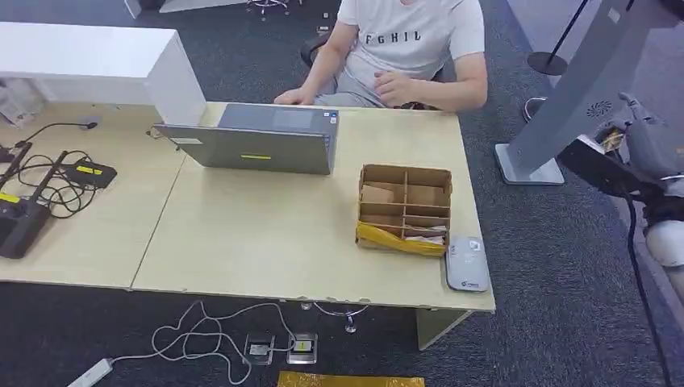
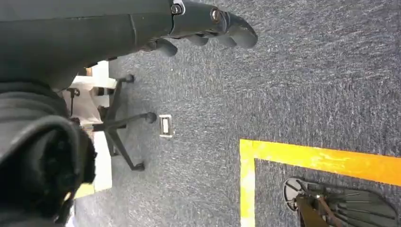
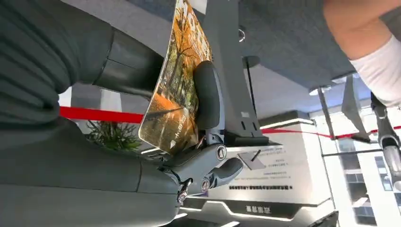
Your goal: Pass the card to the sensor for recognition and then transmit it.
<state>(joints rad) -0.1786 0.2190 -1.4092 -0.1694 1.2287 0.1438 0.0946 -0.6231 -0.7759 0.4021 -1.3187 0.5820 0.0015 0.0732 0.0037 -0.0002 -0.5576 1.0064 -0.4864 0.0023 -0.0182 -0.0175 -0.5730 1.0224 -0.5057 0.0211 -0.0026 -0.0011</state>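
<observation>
Right hand (image 3: pixel 189 142): raised at the right of the head view, off the bench edge; thumb and dark fingers (image 3: pixel 208 101) pinch a card (image 3: pixel 177 90) printed with an orange autumn scene. Card held on edge between thumb and fingers, well apart from the reader.

Left hand (image 2: pixel 208 23): hangs over grey carpet (image 2: pixel 293 85), fingers curled inward, nothing in them. Below it, a yellow floor line (image 2: pixel 321 158), a floor socket plate (image 2: pixel 165 125) and a chair base (image 2: pixel 118 127).

Floor, near side of bench: white cable (image 1: pixel 193 334) looping to a power strip, two floor sockets (image 1: pixel 281 348), a yellow strip (image 1: pixel 351 380).

Bench (image 1: pixel 242 242): light wood. Near right corner, a grey card reader (image 1: pixel 466 263) lying flat, just beside a cardboard box (image 1: pixel 405 208). Box has divided compartments, some holding paper items, with a yellow strip across its near side.

Bench, left: a black device (image 1: pixel 20 222) with tangled black cables (image 1: pixel 56 181).

Bench, far side: a grey laptop (image 1: pixel 258 139), lid open, its back facing the robot.

Right of bench: a grey slanted stand (image 1: pixel 577 89) on a flat base, between the right hand and the bench.

Behind the laptop: a seated person (image 1: pixel 403 52) in a white shirt, one hand at the laptop. Far left: a white counter (image 1: pixel 89 56).
</observation>
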